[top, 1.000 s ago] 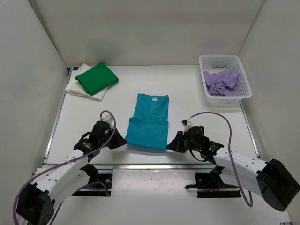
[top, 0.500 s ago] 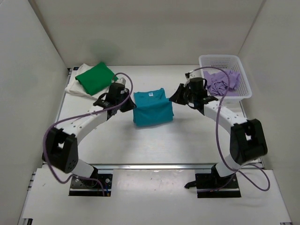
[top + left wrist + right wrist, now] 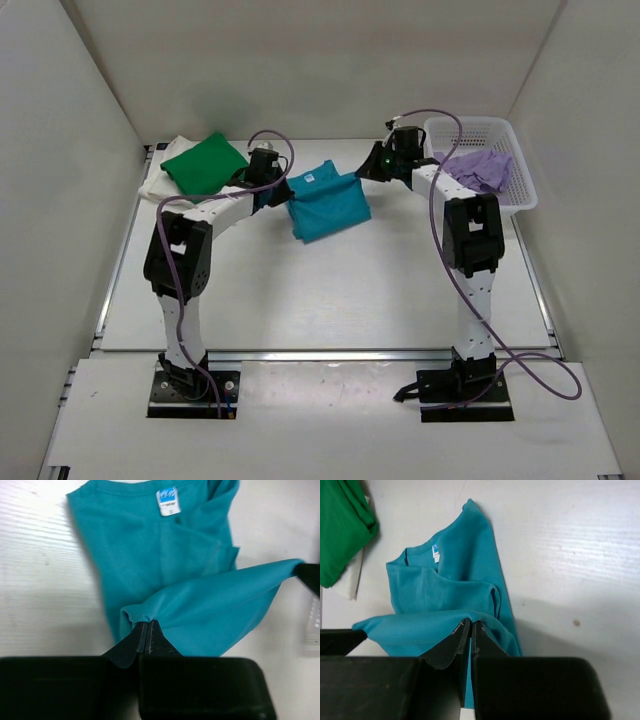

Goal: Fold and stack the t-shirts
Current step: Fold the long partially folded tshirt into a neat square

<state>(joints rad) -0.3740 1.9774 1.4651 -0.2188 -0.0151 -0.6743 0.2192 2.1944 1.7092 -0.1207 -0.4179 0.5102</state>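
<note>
Labels: one small white neck label [image 3: 168,501] on the teal t-shirt [image 3: 325,205], inside the collar. It has blue print, too blurred to read. No other writing legible.

Count: four t-shirts (one teal, one green, one cream-white, one lilac), one basket, two grippers.

Positions, referred to the white mesh basket [image 3: 470,127]:
- Lilac t-shirt [image 3: 478,170]: crumpled inside the basket.
- Teal t-shirt: on the table [image 3: 300,300] left of the basket, near it, with its hem edge raised and doubled over the body.
- Green t-shirt [image 3: 205,165]: folded, well left of the basket, lying on top of the cream-white t-shirt [image 3: 160,185].

Left gripper [image 3: 145,630]: fingers pinched together on one corner of the teal hem, on the side away from the basket.
Right gripper [image 3: 470,627]: fingers pinched together on the other hem corner, just left of the basket.
The cloth hangs taut between the two.
</note>
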